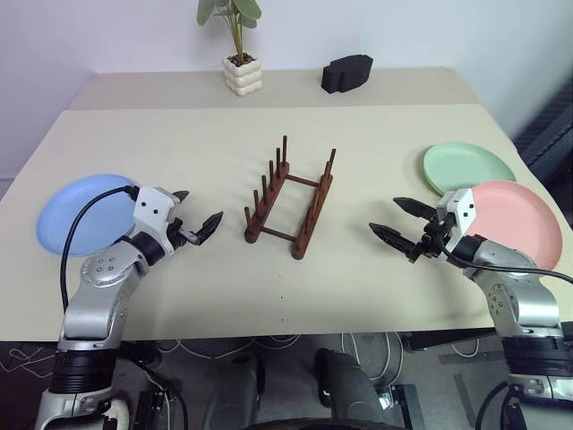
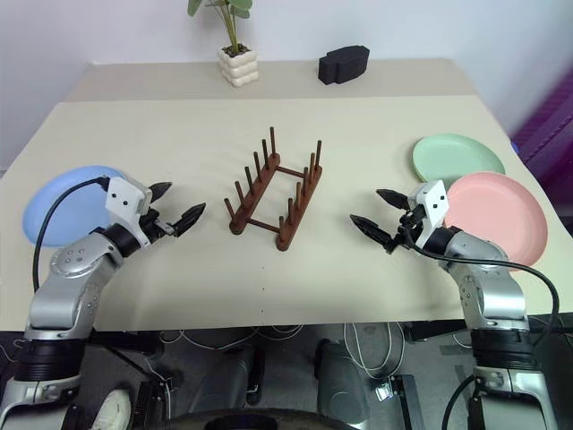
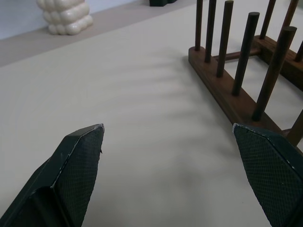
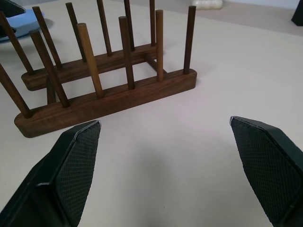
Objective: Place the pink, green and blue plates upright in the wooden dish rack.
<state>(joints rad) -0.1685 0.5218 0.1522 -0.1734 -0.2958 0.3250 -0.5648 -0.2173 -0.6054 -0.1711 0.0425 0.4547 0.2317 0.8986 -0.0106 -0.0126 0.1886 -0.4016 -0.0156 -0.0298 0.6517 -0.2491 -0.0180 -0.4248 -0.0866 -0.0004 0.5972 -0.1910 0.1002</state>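
The empty wooden dish rack (image 1: 291,202) stands at the table's middle, pegs up. The blue plate (image 1: 81,215) lies flat at the left, the green plate (image 1: 467,167) flat at the right, and the pink plate (image 1: 515,219) flat just in front of the green one, overlapping its rim. My left gripper (image 1: 199,210) hovers open and empty between the blue plate and the rack, pointing at the rack (image 3: 241,71). My right gripper (image 1: 387,215) hovers open and empty between the rack (image 4: 104,101) and the pink plate, also pointing at the rack.
A potted plant in a white pot (image 1: 240,63) and a black object (image 1: 346,72) sit on the back strip of the beige table (image 1: 358,287). The table's front edge runs just below both grippers, with cables on the floor beneath.
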